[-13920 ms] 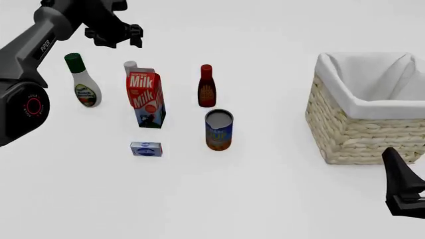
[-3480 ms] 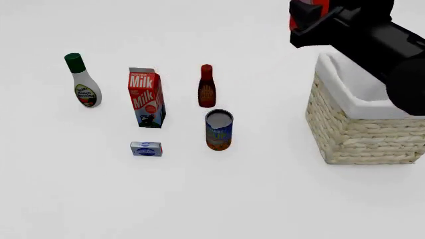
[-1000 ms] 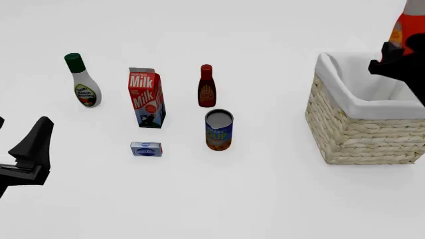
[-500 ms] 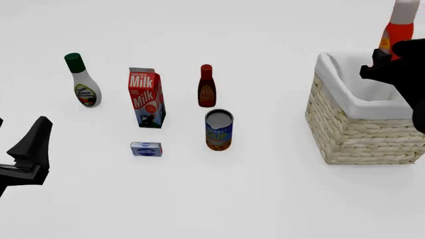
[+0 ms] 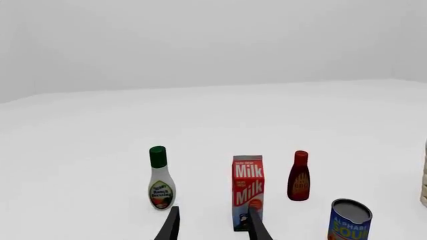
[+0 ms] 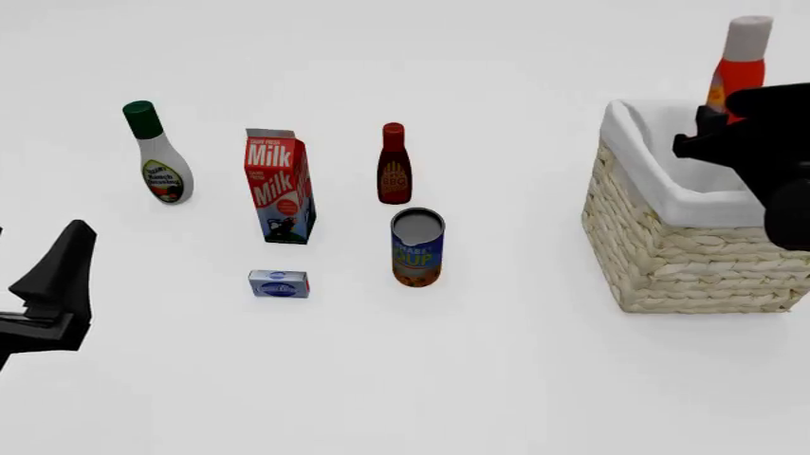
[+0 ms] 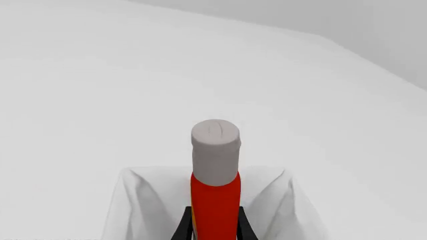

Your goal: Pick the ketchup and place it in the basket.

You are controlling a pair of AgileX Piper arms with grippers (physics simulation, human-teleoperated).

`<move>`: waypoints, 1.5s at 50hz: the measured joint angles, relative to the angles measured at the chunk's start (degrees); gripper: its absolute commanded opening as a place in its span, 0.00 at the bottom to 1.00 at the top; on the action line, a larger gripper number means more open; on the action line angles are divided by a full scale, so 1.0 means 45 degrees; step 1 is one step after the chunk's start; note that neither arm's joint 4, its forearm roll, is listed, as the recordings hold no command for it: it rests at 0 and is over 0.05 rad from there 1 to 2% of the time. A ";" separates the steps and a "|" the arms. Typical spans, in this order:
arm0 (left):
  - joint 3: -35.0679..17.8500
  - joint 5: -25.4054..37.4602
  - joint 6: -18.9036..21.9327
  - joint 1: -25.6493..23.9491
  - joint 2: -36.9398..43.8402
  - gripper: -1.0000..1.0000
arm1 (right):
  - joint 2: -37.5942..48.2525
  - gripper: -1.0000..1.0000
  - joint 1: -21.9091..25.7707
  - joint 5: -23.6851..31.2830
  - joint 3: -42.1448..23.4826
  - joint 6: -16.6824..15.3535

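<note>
Upright above the large square straw-coloured wicker basket [image 6: 684, 256] with white cloth lining, near the desk's right edge, a bright red plastic ketchup bottle [image 6: 737, 66] with whitish cap is clamped by the right hand [image 7: 215, 227]. Left hand [image 5: 212, 227] hangs apart, empty.

— What do we find changed over the last second?

— Our right pincer [image 6: 727, 118] has come lower over the basket [image 6: 658, 204], and the ketchup [image 6: 738, 59] clamped in it has dropped with it, upright, whitish cap up.

— And since further back?

— The ketchup used to stand behind the milk carton. Our left pincer [image 6: 57, 284] has pulled back to the bench's near left edge.
</note>
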 measured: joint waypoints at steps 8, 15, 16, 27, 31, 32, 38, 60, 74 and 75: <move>0.0001 0.0013 -0.0013 0.0020 -0.0032 1.00 | 0.0213 0.00 -0.0056 -0.0010 -0.0097 -0.0097; 0.0002 0.0050 -0.0023 0.0035 -0.0088 1.00 | 0.0319 1.00 -0.0164 -0.0029 -0.0158 -0.0136; 0.0003 0.0056 -0.0025 0.0036 -0.0097 1.00 | 0.0336 1.00 -0.0186 -0.0045 -0.0169 -0.0134; -0.0008 0.0133 -0.0040 0.0053 -0.0192 1.00 | 0.0409 1.00 -0.0363 -0.0094 -0.0262 -0.0084; -0.0010 0.0156 -0.0043 0.0056 -0.0223 1.00 | 0.0382 1.00 -0.0406 -0.0104 -0.0268 -0.0067; -0.0009 0.0162 -0.0044 0.0056 -0.0231 1.00 | 0.0368 1.00 -0.0415 -0.0101 -0.0270 -0.0061; -0.0009 0.0193 -0.0052 0.0061 -0.0276 1.00 | 0.0148 1.00 -0.0465 -0.0036 -0.0261 0.0003; 0.0030 0.0161 -0.0080 0.0059 -0.0314 1.00 | -0.1736 1.00 -0.0265 0.0594 0.0128 0.0441; 0.0052 0.0113 -0.0098 0.0049 -0.0307 1.00 | -0.3227 1.00 0.0064 0.0911 0.0751 0.0619; 0.0054 0.0112 -0.0100 0.0049 -0.0310 1.00 | -0.3331 1.00 0.0095 0.0915 0.0813 0.0621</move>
